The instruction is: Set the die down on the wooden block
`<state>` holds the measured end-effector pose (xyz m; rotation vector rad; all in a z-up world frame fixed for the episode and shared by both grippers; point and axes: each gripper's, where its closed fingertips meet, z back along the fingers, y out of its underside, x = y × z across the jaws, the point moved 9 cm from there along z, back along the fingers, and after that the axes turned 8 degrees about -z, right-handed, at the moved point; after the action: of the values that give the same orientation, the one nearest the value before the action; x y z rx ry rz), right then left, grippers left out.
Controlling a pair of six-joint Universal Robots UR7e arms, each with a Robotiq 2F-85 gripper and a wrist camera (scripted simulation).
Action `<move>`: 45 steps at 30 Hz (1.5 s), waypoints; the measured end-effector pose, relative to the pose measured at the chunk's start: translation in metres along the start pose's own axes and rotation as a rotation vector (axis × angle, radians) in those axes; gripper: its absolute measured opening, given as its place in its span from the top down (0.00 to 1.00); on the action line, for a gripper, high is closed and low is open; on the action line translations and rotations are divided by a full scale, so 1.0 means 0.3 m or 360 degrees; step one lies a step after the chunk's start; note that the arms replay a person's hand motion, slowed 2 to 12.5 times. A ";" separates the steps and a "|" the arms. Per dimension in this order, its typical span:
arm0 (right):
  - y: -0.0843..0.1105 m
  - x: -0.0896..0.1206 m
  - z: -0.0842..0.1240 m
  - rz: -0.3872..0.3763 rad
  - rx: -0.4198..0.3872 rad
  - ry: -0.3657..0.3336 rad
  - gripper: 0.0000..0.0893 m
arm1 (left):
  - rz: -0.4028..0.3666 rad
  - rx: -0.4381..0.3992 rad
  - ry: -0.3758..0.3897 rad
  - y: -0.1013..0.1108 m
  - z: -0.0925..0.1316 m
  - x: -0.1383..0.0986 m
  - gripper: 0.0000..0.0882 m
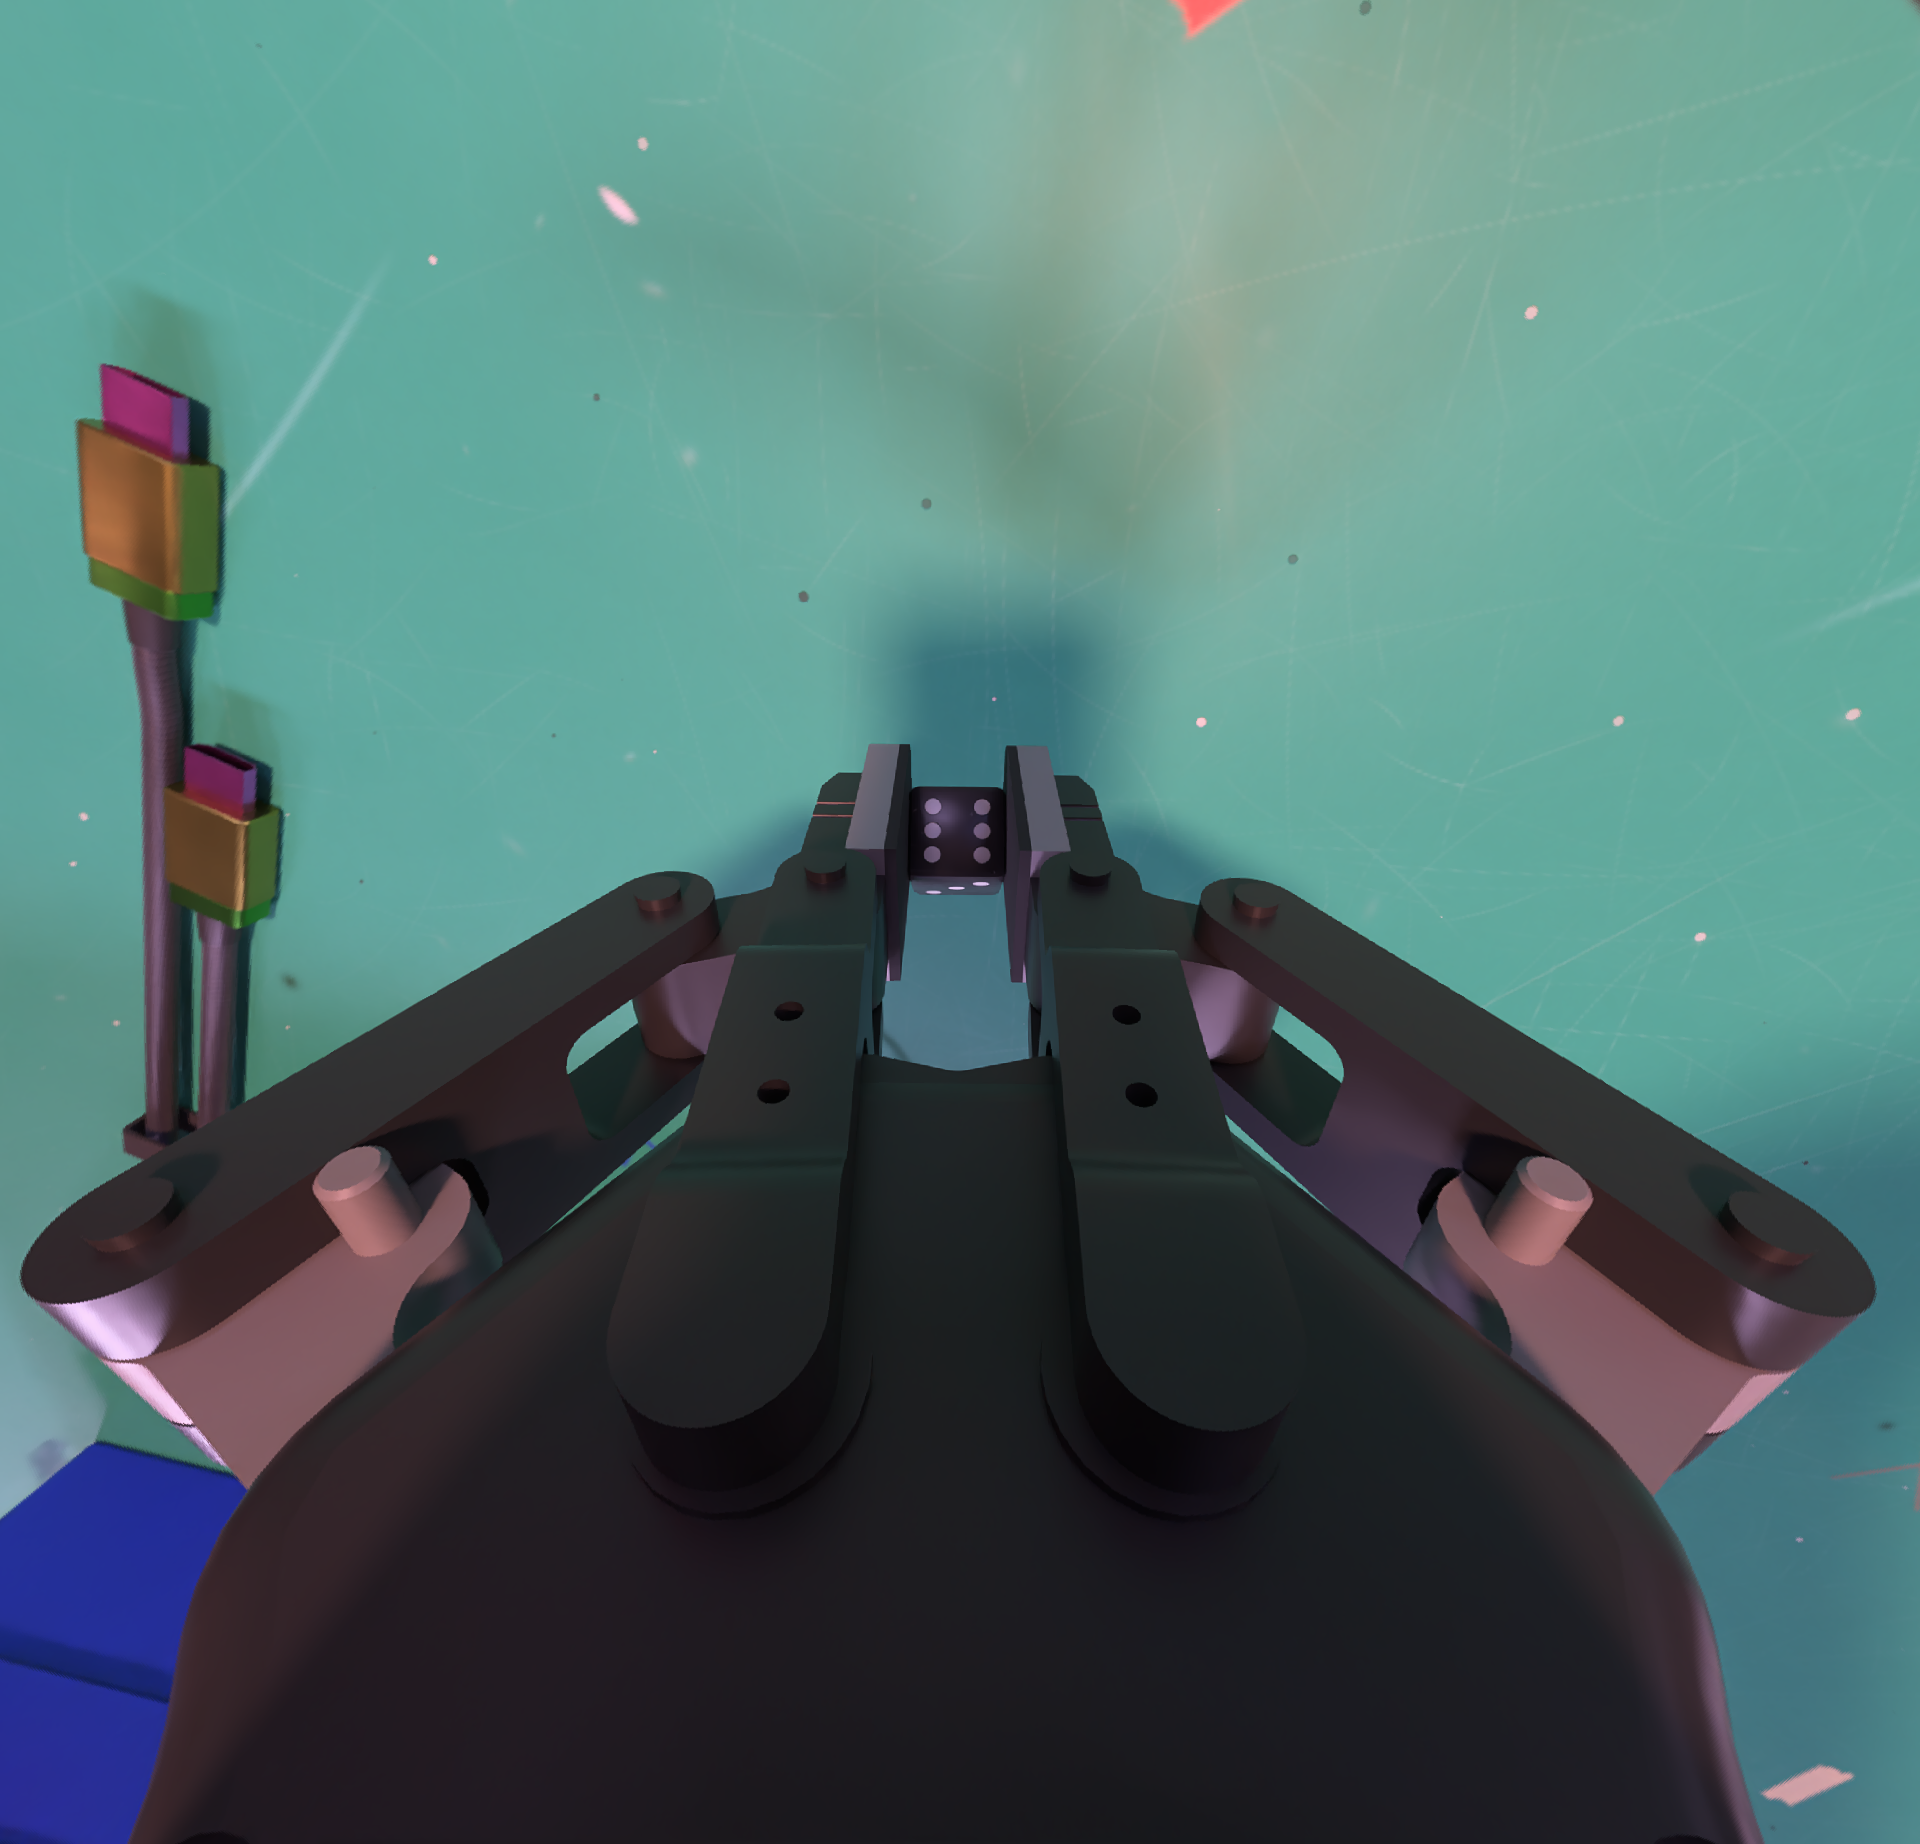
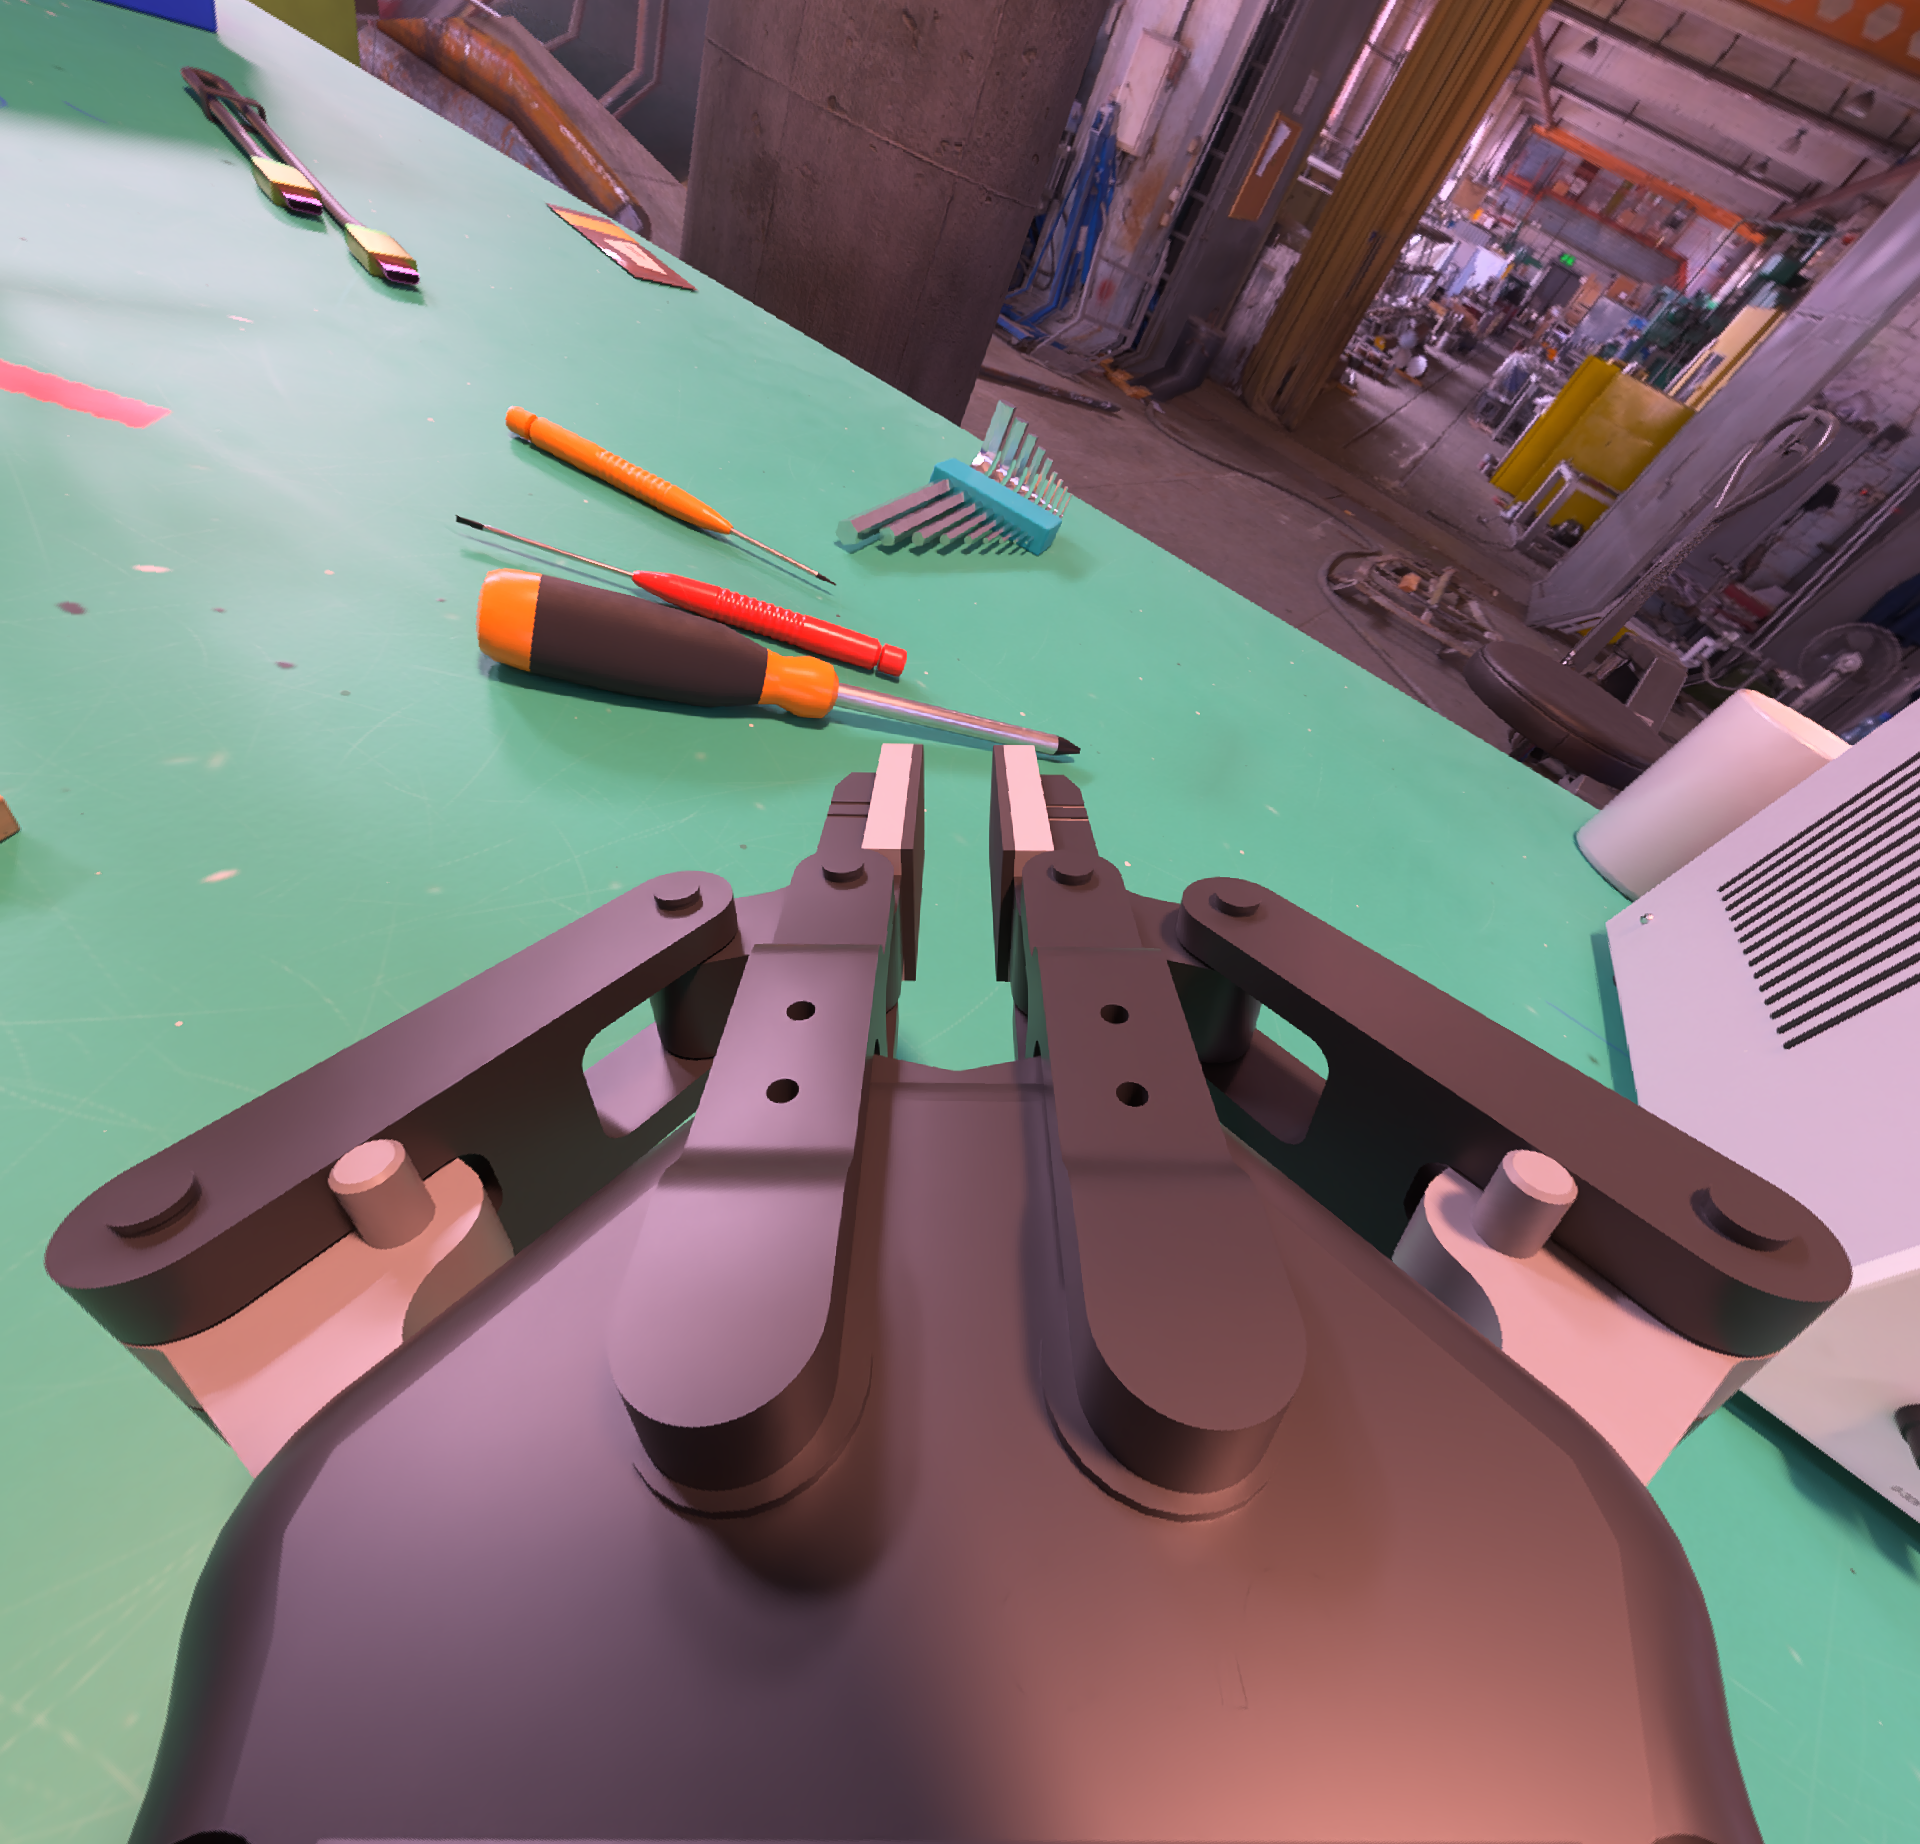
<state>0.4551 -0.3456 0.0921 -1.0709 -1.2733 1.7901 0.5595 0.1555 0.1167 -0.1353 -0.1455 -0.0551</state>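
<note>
My left gripper [image 1: 957, 823] is shut on a small dark die [image 1: 957, 830] with pale pips. The six face looks toward the camera. The die hangs above the green mat [image 1: 1351, 444], over its own shadow. My right gripper [image 2: 957, 807] hovers low over the mat with its jaws drawn in to a narrow gap and nothing between them. A small brown corner, perhaps the wooden block [image 2: 5, 820], pokes in at the left edge of the right wrist view. No block shows in the left wrist view.
Left wrist view: a cable with two orange plugs [image 1: 156, 506] at the left, a blue box [image 1: 83, 1607] at the lower left. Right wrist view: three screwdrivers [image 2: 644, 641] and a hex key set [image 2: 987, 506] ahead, a white vented box [image 2: 1787, 1067] and a white cylinder [image 2: 1704, 786] at the right.
</note>
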 end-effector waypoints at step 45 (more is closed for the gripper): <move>-0.019 0.013 0.024 -0.0039 -0.0166 -0.0135 0.88 | 0.0234 -0.0856 -0.1216 -0.290 0.319 -0.439 0.82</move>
<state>0.4474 -0.3432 0.0979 -1.0407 -1.4384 1.7844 0.4101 0.0885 0.2023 -0.7031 -0.8842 0.1097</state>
